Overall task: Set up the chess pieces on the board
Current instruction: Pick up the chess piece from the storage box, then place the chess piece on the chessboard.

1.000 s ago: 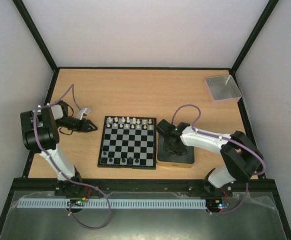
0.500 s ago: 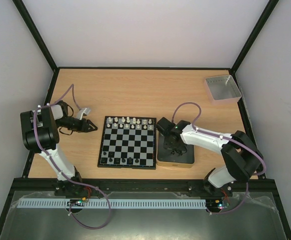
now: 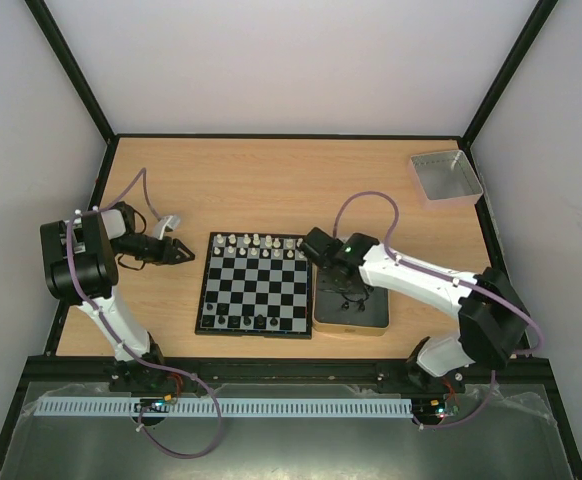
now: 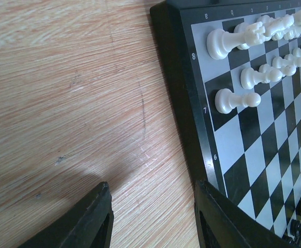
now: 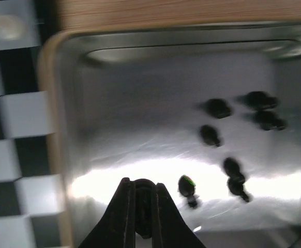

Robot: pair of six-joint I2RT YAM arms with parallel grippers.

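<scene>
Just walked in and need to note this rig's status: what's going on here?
Two robot arms are setting up a chess set. The right gripper is shut over the metal tin beside the board, where loose black pieces lie; whether it has one pinched is hard to tell. The left gripper hovers open and empty over the table by the board's left edge. White pieces stand along the far rows; a few standing black pieces are on the near row.

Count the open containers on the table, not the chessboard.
2. A gold-rimmed tin sits just right of the board, on the near side. A grey tray sits at the far right corner. The arms could hide another.
</scene>
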